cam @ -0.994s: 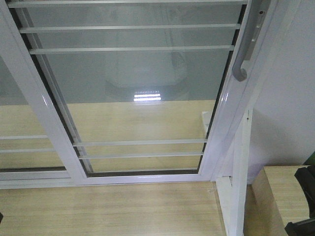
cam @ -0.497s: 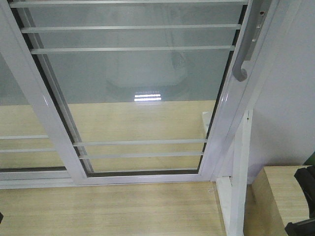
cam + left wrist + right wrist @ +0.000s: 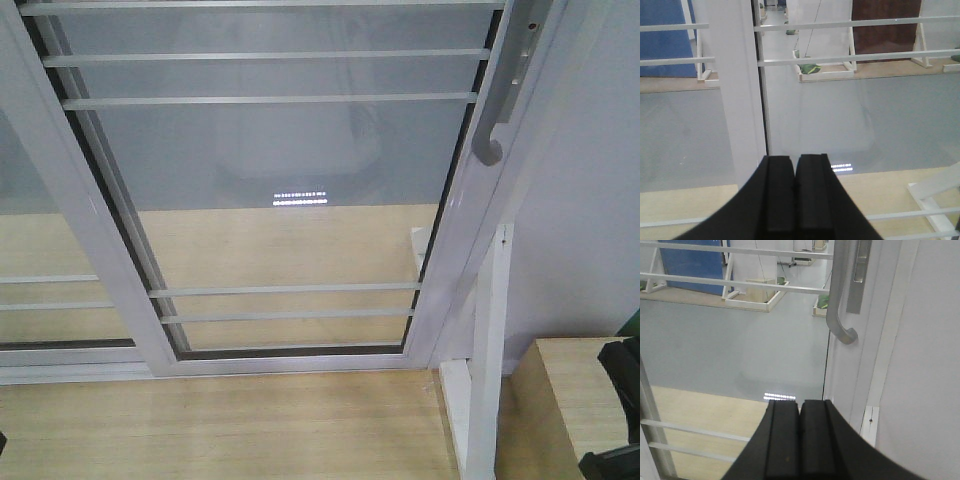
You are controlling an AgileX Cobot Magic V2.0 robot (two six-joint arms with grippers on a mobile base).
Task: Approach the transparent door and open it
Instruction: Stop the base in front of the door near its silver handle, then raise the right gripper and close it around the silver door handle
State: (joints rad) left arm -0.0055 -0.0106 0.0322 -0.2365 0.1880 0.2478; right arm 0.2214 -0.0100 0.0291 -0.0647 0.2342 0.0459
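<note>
Transparent door [image 3: 285, 190], grey pull handle [image 3: 497, 115] on its right edge.

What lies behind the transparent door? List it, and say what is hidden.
Through the transparent door: a grey floor, a blue panel and white-framed trays, one with green leaves. Its white frame hides whatever stands directly behind it.

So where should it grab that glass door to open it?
The grey handle, on its straight upright bar above the hooked end. Come from the front with the right gripper: the bar stands off the door, leaving a finger gap.
</note>
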